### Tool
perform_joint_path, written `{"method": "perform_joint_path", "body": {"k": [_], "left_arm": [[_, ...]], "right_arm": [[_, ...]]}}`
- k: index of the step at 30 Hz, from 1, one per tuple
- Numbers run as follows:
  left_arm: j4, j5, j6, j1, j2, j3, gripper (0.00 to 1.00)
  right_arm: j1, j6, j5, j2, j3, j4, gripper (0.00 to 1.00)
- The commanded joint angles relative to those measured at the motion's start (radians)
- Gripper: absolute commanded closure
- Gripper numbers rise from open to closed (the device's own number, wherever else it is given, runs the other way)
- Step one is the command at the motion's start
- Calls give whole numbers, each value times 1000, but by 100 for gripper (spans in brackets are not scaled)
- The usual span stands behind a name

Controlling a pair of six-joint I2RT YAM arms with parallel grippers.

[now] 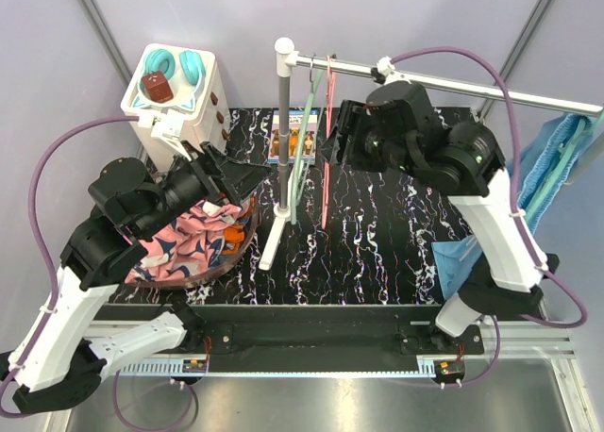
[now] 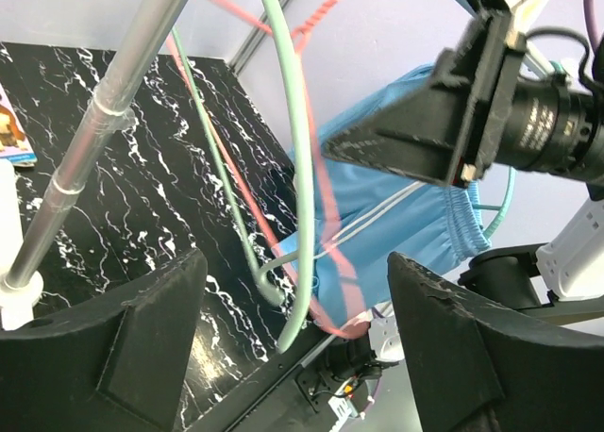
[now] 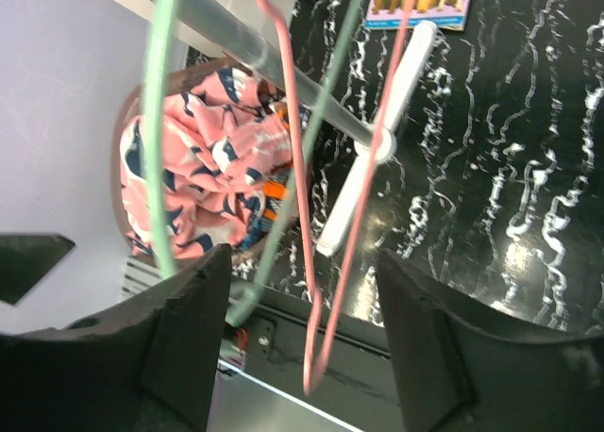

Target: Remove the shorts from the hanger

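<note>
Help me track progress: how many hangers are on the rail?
3. Green hanger and pink hanger hang empty near the pole; teal hanger at the right end of the rail holds the light blue shorts.

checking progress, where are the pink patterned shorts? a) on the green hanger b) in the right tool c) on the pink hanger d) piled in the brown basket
D: the pink patterned shorts lie piled in the brown basket, while the green hanger and the pink hanger hang bare.
</note>
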Motion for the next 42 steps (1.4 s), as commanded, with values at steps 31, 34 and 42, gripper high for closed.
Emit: {"method": "perform_joint_path", "body": {"k": [31,34,42], "left_arm": [[124,160,20,-6,138,171,17],[137,235,51,-4,188,257,18],[162,214,204,-296,354,463,18]], "right_arm": [[7,-44,471,-616,-257,-210,0],[5,-105,497,-582,-301,-137,0],[5,-309,612,-559,-290,34,0]]}}
